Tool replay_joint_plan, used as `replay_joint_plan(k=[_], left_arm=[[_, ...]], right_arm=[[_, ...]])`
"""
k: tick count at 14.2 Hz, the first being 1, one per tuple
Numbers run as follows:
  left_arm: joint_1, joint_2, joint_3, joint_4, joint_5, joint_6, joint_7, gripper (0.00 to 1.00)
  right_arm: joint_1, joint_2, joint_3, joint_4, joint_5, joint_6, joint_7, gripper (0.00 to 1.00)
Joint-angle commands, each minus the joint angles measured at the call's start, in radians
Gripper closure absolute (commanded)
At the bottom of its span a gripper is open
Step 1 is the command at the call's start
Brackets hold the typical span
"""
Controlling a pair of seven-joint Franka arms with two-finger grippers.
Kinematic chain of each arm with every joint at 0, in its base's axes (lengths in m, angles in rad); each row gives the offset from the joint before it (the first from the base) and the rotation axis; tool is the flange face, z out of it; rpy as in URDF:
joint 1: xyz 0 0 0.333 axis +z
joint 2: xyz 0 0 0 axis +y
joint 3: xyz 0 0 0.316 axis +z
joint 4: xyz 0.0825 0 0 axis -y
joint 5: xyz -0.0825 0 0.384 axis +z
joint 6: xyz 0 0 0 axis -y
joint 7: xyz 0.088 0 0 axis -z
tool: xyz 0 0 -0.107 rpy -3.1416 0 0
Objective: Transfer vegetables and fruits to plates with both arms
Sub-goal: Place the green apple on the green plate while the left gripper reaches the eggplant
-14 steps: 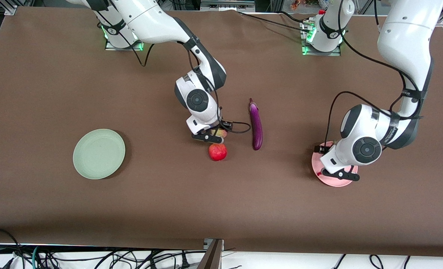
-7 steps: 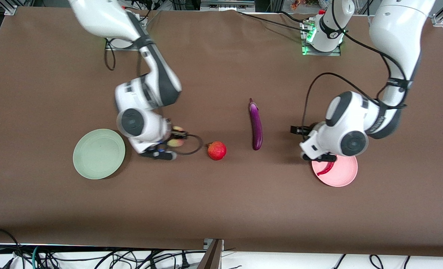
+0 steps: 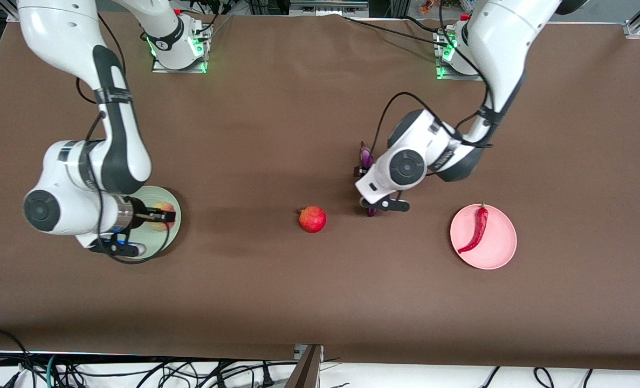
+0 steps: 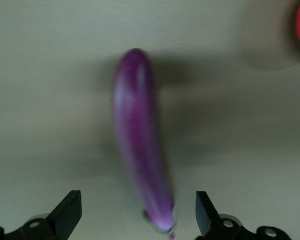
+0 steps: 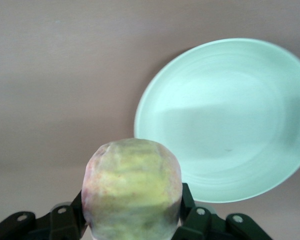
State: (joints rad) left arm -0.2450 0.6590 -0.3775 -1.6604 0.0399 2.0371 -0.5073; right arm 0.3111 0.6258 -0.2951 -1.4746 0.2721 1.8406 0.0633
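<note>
Right arm: reaches from its base down to the right arm's end of the table, elbow bent, wrist low.
Right gripper [image 5: 132, 227]: up in the air over the green plate [image 3: 172, 198], fingers [image 5: 65, 220] clamped on the peach [image 5: 132, 195].
Left arm: extends from its base toward the table's middle, forearm folded back, wrist turned downward.
Left gripper [image 4: 136, 212]: over the eggplant [image 4: 140, 155], fingers [image 4: 67, 212] spread wide to either side of it, nothing held.

Even overhead light, soft shadows, blurred eggplant [image 4: 140, 140]
</note>
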Motion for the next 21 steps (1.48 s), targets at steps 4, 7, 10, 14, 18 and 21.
replay_joint_plan(k=[4,7,10,14,18,21], left_arm=[[-0.017,0.068,0.011,-0.035,0.117,0.147,-0.050,0.08],[-0.007,0.050,0.009,-0.032,0.117,0.129,-0.053,0.90],[0.003,-0.021,0.022,-0.016,0.117,-0.001,-0.050,0.99],[0.114,-0.159,0.029,0.000,0.118,-0.210,-0.013,0.99],[0.263,-0.167,0.032,0.142,0.117,-0.362,0.202,0.99],[0.261,-0.138,0.023,0.139,0.100,-0.348,0.253,0.65]], right_arm=[[-0.089,0.058,0.008,-0.006,-0.080,0.031,-0.049,0.96],[-0.141,0.094,0.008,-0.009,-0.071,0.069,-0.143,0.95],[-0.150,0.121,0.010,-0.013,-0.067,0.111,-0.157,0.94],[-0.150,0.144,0.011,-0.012,-0.064,0.143,-0.157,0.07],[-0.083,0.095,0.019,0.029,-0.065,0.117,-0.157,0.00],[0.054,0.094,0.016,0.106,-0.064,0.043,-0.091,0.00]])
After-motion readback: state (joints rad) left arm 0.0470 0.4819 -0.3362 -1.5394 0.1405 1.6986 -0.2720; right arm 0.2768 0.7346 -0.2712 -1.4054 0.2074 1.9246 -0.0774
